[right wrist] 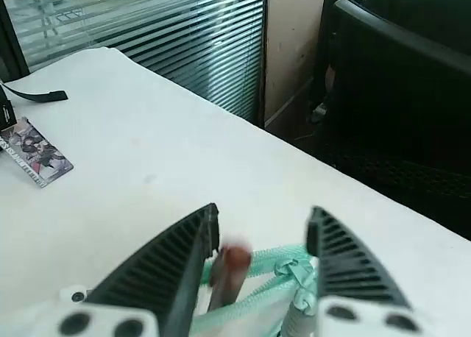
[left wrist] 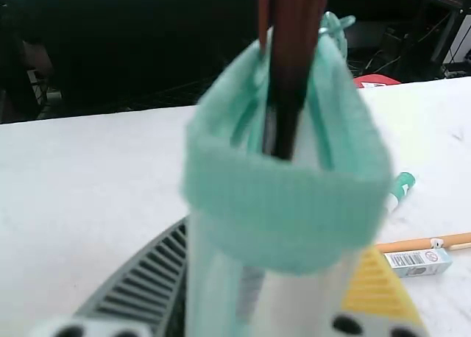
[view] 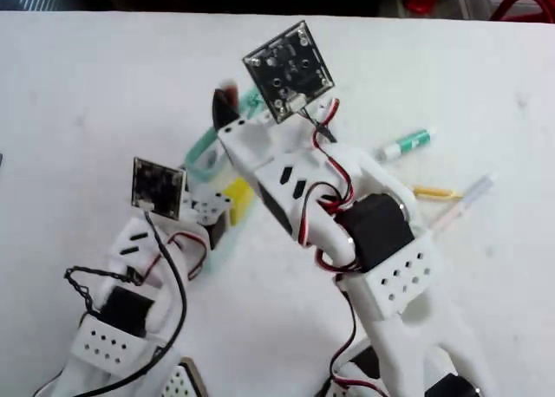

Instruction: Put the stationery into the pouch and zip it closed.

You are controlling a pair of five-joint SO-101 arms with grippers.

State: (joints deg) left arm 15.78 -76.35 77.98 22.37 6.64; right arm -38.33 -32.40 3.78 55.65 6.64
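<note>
Left arm (view: 121,310) low at near table edge, extended forward; left gripper (left wrist: 276,245) clamped on mint pouch (view: 202,150), which runs on ahead of claw; brown pen (left wrist: 291,72) sticks out of pouch. Right arm (view: 373,232) angled over pouch's far end; right gripper (right wrist: 261,238) spread wide, jaws either side of pen tip and zipper, contact unclear. Green marker (view: 404,143), yellow pencil (view: 434,191), clear pen (view: 468,198) lie on table (view: 104,76) beside right arm, well apart from pouch.
</note>
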